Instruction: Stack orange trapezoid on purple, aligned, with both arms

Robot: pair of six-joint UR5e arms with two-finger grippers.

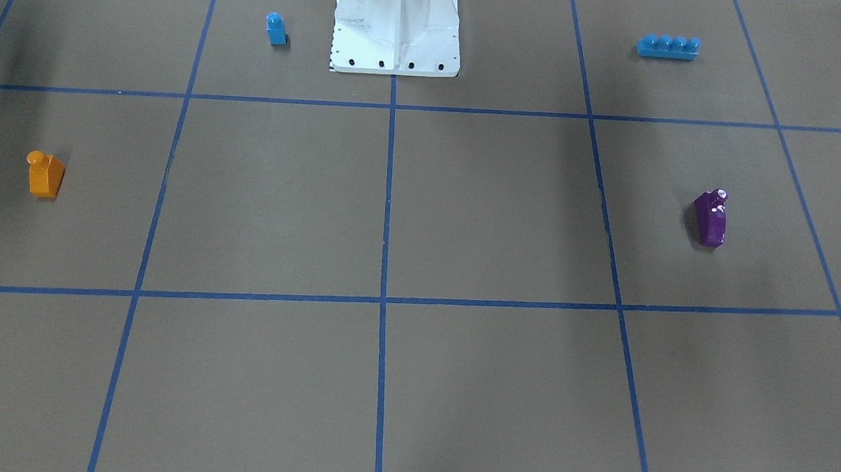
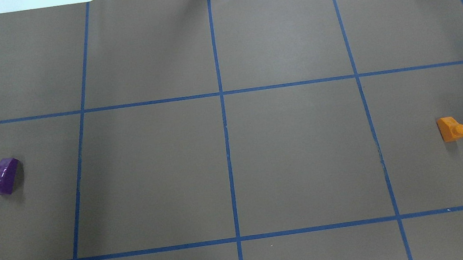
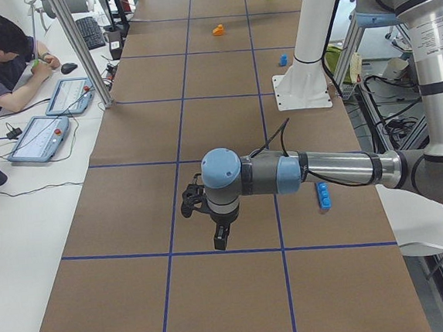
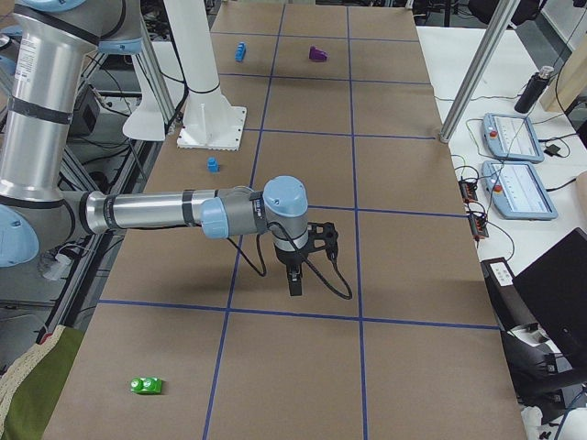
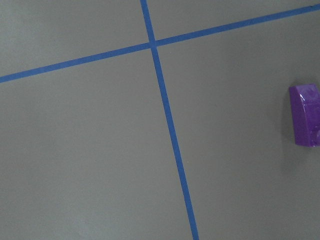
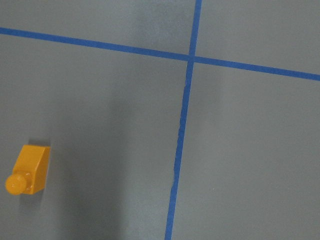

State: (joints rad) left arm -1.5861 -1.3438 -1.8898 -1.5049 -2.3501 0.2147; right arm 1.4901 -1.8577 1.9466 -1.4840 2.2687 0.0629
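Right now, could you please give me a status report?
Left hand, right hand hovering, grip state unclear. Orange trapezoid and purple brick sit far apart, untouched. Nothing between them.

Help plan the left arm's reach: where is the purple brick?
In the overhead view the purple brick sits far left, on the robot's left, in the middle taped row, opposite the orange trapezoid at far right.

The purple (image 5: 306, 116) is edge-cropped; left pincer (image 3: 222, 243) and right pincer (image 4: 294, 286) are too small to judge.
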